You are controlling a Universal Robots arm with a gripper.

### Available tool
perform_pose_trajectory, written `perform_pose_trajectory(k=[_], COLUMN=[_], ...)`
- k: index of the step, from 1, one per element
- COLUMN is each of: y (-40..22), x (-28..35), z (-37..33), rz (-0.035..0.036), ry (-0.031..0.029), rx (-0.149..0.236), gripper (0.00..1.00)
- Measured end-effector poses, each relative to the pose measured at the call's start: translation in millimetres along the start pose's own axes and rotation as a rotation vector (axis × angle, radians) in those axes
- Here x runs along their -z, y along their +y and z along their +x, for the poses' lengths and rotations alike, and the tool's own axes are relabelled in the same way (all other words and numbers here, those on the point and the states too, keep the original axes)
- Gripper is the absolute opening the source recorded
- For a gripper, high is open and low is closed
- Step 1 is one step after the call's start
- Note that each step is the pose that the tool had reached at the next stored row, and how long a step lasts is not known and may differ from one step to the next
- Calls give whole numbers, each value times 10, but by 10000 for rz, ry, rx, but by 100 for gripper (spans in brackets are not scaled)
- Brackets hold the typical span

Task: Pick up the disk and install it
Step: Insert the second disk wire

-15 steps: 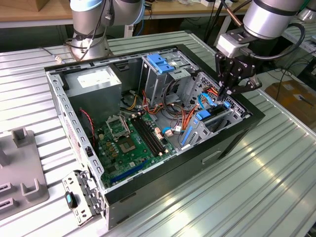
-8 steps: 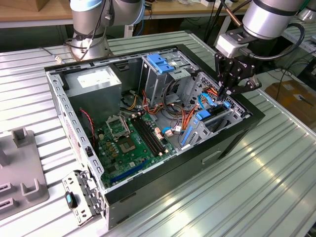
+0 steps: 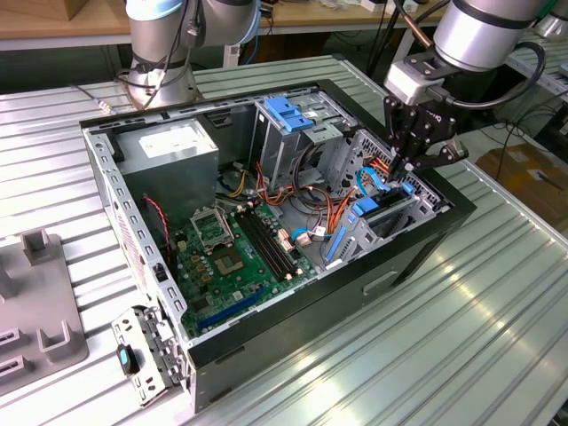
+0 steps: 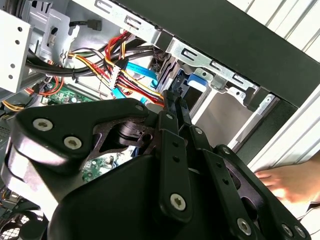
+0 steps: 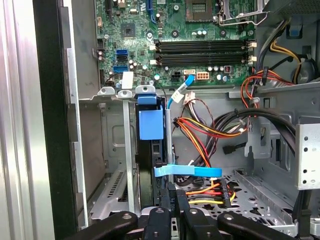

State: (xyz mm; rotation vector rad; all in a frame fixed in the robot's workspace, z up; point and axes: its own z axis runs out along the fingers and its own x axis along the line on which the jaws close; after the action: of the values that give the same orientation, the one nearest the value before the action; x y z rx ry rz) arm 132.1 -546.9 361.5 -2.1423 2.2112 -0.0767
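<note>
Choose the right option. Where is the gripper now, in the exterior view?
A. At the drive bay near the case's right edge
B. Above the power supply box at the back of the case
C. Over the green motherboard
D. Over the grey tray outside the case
A: in the exterior view the gripper reaches down at the drive bay with blue rails, by the right wall of the open computer case.

**Blue clips, green board, black case**

The computer case (image 3: 417,257) is black outside, grey metal inside. The circuit board (image 3: 232,257) is green with black slots. The disk (image 5: 150,150) is dark with a blue rail. The cage (image 3: 288,133) is silver with a blue top. Cables (image 5: 210,125) run red, yellow, orange and black; one ribbon (image 5: 187,171) is light blue. The gripper (image 3: 410,158) is black, the table (image 3: 479,337) ribbed silver.
</note>
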Motion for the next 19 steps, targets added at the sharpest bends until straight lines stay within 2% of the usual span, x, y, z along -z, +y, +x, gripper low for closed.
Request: perform_pose_trajectory(k=[11, 19], y=[52, 61], x=[4, 4], z=[4, 5], rz=[0, 0], ry=[-8, -9], rx=[-1, -1], gripper=[16, 16])
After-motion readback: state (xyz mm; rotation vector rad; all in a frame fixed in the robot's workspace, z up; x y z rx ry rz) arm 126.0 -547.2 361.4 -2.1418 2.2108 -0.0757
